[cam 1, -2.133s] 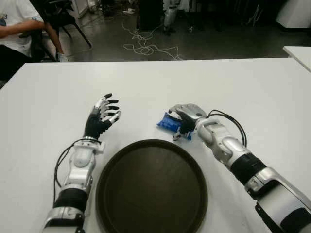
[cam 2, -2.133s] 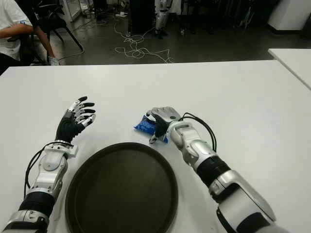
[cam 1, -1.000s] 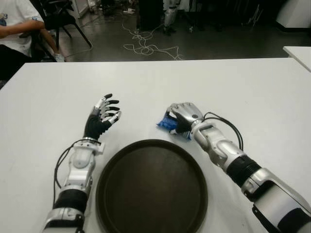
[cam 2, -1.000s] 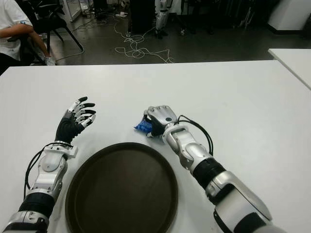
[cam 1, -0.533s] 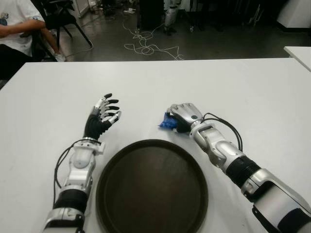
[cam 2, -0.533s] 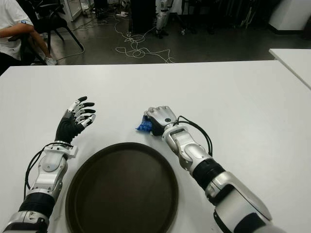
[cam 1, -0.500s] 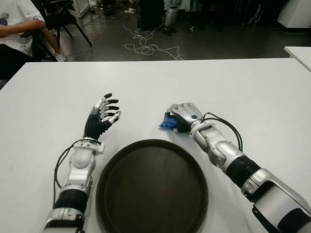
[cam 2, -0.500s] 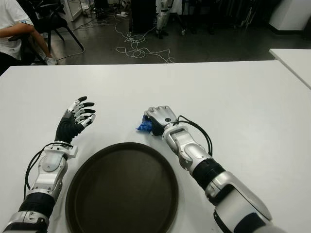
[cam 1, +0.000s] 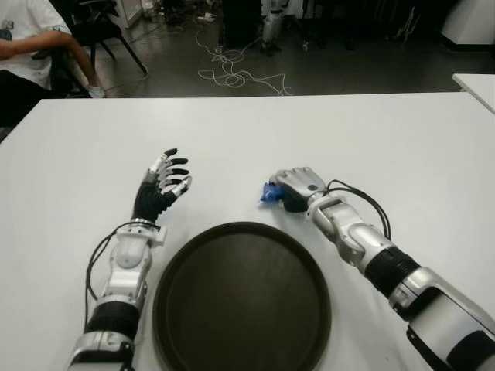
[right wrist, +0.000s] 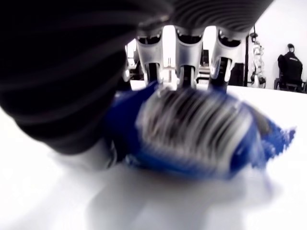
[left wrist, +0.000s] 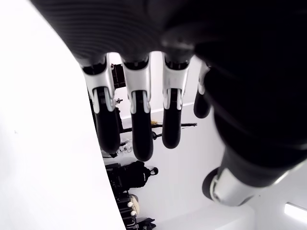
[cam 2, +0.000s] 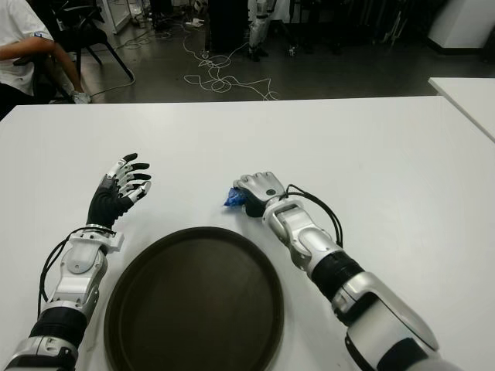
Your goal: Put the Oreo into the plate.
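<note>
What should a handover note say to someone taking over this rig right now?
Right robot hand: fingers curled around the blue Oreo packet, on the white table just beyond the plate's far rim.
Left robot hand: open, fingers spread, holding nothing, left of the plate.
Dark round plate: nothing in it.
Done: the Oreo is grasped.
Left: lift it, carry it over the plate and release it there.

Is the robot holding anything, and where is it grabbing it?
The right hand is curled over the blue Oreo packet, fingers wrapping its top and far side. The left hand is spread open and holds nothing.
</note>
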Controlling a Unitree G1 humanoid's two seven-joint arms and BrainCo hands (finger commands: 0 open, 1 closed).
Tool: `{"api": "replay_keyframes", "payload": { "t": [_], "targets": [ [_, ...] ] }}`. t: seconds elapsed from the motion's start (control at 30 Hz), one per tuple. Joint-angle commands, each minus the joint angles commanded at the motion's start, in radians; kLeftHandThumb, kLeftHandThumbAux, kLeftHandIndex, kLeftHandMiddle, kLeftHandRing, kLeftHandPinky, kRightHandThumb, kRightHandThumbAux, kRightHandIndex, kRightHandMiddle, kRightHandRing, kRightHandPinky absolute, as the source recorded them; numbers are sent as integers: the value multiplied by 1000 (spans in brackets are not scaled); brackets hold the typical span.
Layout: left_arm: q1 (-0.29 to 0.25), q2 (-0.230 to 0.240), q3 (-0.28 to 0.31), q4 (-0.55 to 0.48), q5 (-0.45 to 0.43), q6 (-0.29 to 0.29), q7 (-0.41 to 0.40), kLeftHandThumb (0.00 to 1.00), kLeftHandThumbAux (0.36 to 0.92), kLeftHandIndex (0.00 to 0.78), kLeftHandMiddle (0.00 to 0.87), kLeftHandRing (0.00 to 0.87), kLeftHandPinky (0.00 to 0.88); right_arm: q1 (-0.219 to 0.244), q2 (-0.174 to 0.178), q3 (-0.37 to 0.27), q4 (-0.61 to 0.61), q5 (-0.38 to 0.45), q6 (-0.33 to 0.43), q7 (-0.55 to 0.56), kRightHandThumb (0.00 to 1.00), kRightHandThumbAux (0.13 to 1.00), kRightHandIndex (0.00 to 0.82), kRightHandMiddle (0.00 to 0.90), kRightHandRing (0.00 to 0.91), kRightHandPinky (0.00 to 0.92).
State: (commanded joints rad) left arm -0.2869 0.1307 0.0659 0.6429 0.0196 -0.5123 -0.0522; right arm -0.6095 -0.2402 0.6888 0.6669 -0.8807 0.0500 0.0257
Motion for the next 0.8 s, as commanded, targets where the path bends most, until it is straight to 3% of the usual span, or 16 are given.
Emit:
{"api": "replay_keyframes", "payload": {
  "t": [0.33, 0.43, 0.6, 0.8],
  "targets": [
    [-1, 1, 5, 12, -11, -20, -17, 479, 735, 144, 255, 283, 320, -3, 15, -20, 14, 13, 15, 25, 706, 729, 417, 608, 665, 691],
    [-1, 1, 5, 13, -13, -25, -19, 465, 732, 143, 258, 287, 325, -4, 20, -24, 18, 14, 22, 28, 798, 699, 413, 556, 654, 694],
    [1, 0, 7, 11, -14, -23, -20, 451, 733, 145, 264, 296, 329, -3, 25, -31, 25, 22, 22, 16, 838, 683, 427, 495, 663, 707],
    [1, -1, 10, 10, -23, -18, -29, 477, 742, 144, 256, 285, 313, -6, 33, -45, 43, 30, 23, -21, 841, 683, 398, 550, 561, 622]
  ]
}}
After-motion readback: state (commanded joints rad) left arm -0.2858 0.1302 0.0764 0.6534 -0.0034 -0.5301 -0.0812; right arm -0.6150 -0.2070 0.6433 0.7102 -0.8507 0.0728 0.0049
